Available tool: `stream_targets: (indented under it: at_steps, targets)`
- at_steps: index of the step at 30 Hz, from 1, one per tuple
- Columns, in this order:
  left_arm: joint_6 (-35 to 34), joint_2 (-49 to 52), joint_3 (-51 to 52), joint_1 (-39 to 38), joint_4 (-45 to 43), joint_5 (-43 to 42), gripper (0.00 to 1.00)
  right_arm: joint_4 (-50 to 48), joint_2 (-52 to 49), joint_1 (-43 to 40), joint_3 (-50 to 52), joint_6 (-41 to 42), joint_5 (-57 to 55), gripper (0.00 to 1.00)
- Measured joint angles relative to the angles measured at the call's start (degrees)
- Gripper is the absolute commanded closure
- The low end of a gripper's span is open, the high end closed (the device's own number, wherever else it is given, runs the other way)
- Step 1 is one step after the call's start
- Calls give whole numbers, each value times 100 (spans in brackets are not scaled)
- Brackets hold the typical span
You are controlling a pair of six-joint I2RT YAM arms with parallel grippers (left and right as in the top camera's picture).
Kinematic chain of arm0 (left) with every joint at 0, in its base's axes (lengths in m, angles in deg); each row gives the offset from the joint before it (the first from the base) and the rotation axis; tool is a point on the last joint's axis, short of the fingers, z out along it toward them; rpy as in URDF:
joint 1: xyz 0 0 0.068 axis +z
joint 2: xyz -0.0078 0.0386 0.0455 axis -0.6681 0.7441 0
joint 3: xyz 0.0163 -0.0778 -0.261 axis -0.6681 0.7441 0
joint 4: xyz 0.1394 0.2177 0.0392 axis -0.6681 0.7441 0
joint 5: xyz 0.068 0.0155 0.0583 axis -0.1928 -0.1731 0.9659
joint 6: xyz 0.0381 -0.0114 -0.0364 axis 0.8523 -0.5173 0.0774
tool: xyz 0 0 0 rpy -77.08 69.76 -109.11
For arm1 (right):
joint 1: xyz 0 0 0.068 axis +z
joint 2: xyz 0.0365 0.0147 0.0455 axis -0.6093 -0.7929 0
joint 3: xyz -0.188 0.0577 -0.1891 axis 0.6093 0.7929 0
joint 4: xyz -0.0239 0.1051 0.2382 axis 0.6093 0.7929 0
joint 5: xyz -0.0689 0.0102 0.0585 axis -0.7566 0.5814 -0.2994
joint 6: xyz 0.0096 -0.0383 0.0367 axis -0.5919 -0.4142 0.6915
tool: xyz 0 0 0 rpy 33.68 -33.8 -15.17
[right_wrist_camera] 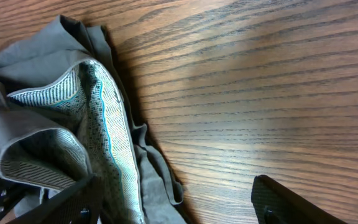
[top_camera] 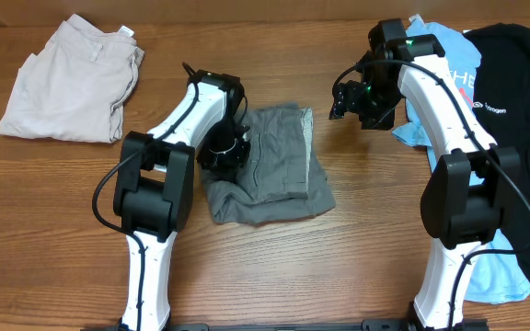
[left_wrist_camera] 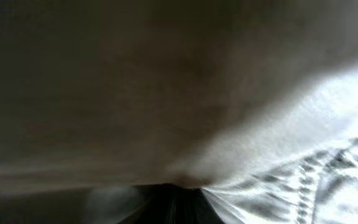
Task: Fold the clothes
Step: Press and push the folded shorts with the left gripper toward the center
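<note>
Grey shorts [top_camera: 279, 170] half-folded mid-frame, left gripper [top_camera: 224, 147] hidden in cloth, grip untellable; right gripper [right_wrist_camera: 173, 208] spread, empty; T-shirts [top_camera: 523, 83] at right unfolded

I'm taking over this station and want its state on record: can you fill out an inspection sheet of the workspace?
Surface: brown wood-grain table, no marks seen.
Job's things: crumpled grey cotton shorts in the middle, pale speckled waistband lining showing; folded beige shorts far left; light-blue printed T-shirt and black T-shirt overlapping at right, unfolded.
Clutter: nothing seen.
Grippers: left gripper down on the grey shorts' left edge, jaws hidden by cloth; right gripper above the table beside the shorts, jaws open and empty.
Cables: black cables loop along both arms.
Surroundings: nothing seen beyond the table.
</note>
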Motion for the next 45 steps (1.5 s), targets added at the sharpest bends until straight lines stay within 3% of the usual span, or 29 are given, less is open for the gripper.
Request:
stream_targets:
  at_steps: [3,6,8,12,16,21,26,28,31,36,45]
  targets:
    - [-17,-76,-4,-13,-284,638,86,2,0,-2,0,-2,-7,19]
    - [-31,-151,-20,61,-957,1700,47,-13,0,0,0,2,-13,19]
    - [-13,-170,-39,175,-1432,2389,36,-17,0,-2,0,0,-13,19]
    - [219,-120,-83,407,-2546,3582,32,-17,0,-2,0,2,-15,19]
    - [649,133,-702,442,-2022,4017,26,-15,0,0,0,0,-15,19]
    - [920,184,-2380,262,-903,3670,14,-17,0,-2,0,4,-20,18]
    - [1733,2,-3512,-160,-151,1814,6,-61,0,-2,0,0,-17,18]
    - [1849,-44,-3560,-350,61,1296,1,-133,0,-7,0,0,-15,18]
    - [1950,-42,-3491,-651,544,909,0,-232,0,-44,0,0,-13,18]
    - [1834,-42,-3191,-1161,649,859,0,-227,0,-245,0,0,-15,18]
    - [490,-39,-1834,-1397,243,1445,0,-210,0,-778,0,0,-15,18]
